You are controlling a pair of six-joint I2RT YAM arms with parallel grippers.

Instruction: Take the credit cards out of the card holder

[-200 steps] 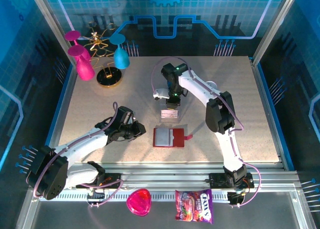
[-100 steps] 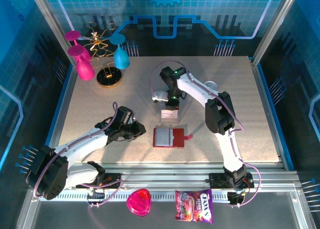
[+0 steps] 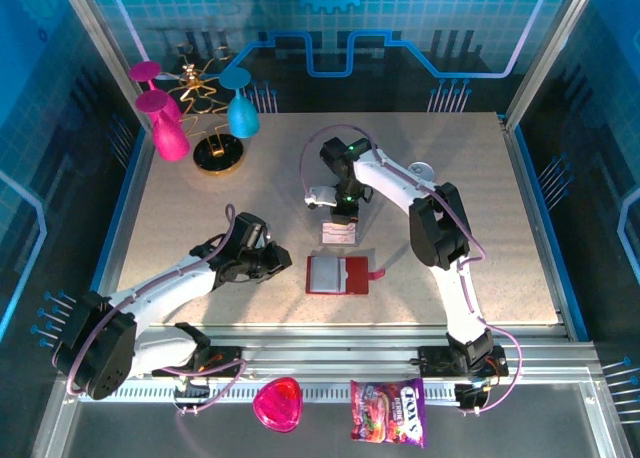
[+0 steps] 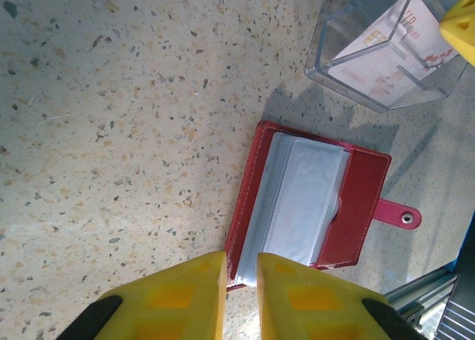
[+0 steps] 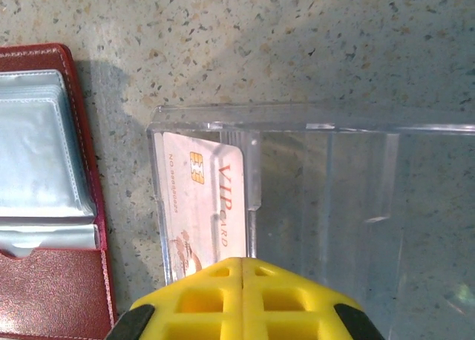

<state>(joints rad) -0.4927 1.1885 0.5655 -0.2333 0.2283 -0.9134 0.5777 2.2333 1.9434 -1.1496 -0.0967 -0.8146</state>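
Your right gripper [image 5: 243,264] had its yellow fingers pressed flat together, with nothing visible between them. It pointed down over the near compartment of the clear plastic tray [image 5: 334,169], right above the pale pinkish-white credit card printed "VIP" [image 5: 202,206] that lay flat inside. Whether the fingertips touched that card could not be told. The right arm rose from its base at the near right, ran toward the far side, then folded back left at the elbow so the wrist hung over the tray [image 3: 340,236] at the table's centre.

Your left gripper [image 4: 241,262] had its fingers nearly together, leaving a narrow slit with nothing in it. It hovered low at the near-left corner of the dark red wallet-like card holder [image 4: 364,199], apart from it. The left arm lay low, stretched from the near left toward the centre.

The card holder [image 3: 338,275] lay open on the speckled table [image 3: 200,208], just near of the tray, pale clear pockets facing up and its strap tab pointing right. Whether any card sat in those pockets could not be told.
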